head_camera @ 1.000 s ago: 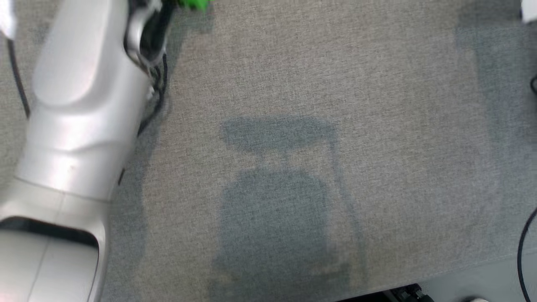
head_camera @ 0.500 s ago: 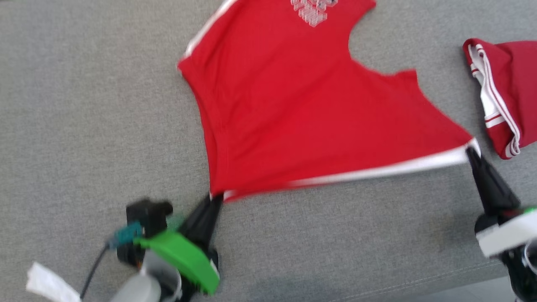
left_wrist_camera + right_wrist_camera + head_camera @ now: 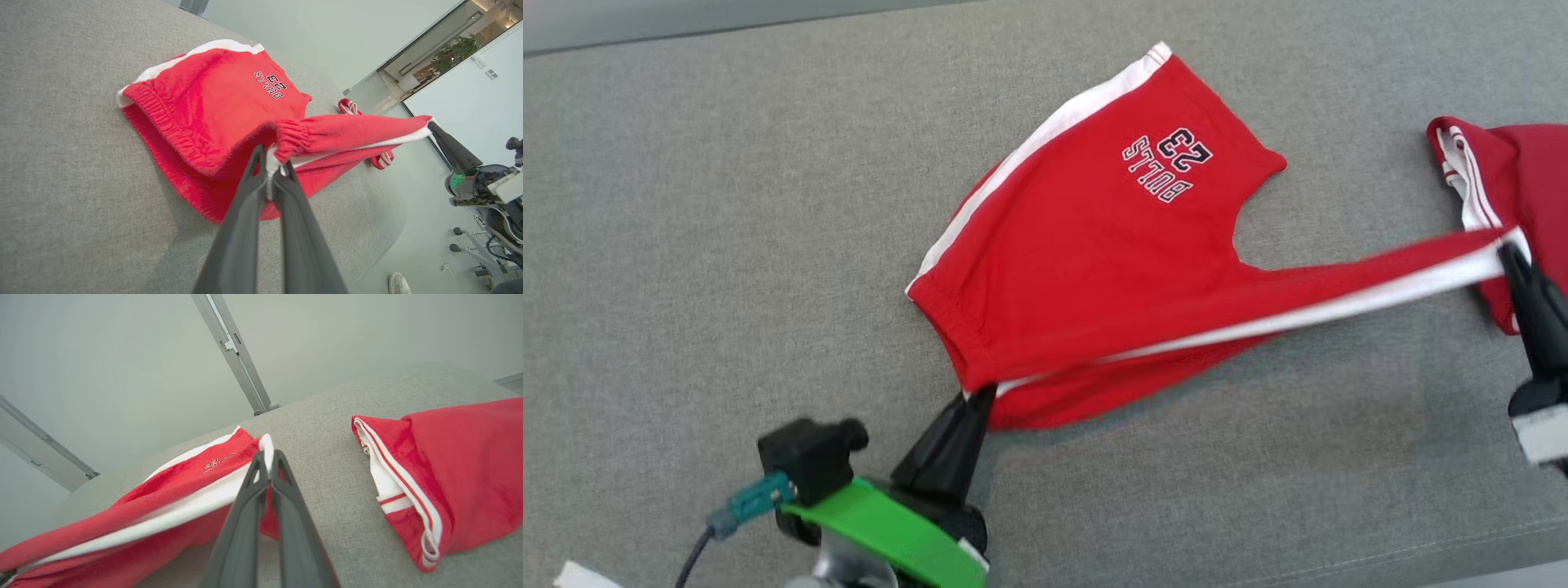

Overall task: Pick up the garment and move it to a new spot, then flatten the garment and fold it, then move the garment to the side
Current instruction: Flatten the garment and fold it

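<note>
Grey cloth covers the big soft surface (image 3: 686, 204) in front of the robot. Red shorts (image 3: 1094, 245) with white side stripes are near the middle of it.

One leg of the shorts lies flat on the grey cloth. It points away from the robot and a bit to the right. The words "BULLS 23" on it look upside down in the head view.

The other side of the shorts is lifted up and pulled out into a long thin strip. This strip runs from left to right, and its right end sits a little farther from the robot. That is the long way of the shorts.

The left gripper (image 3: 974, 396) is pinched tight on the stretchy waist corner at the left end of the strip. The right gripper (image 3: 1511, 257) is pinched tight on the white-edged corner at the right end.

Some more red clothing with white trim (image 3: 1527, 155) lies on the grey cloth at the far right. The strip's right end hangs just in front of it in the head view.
</note>
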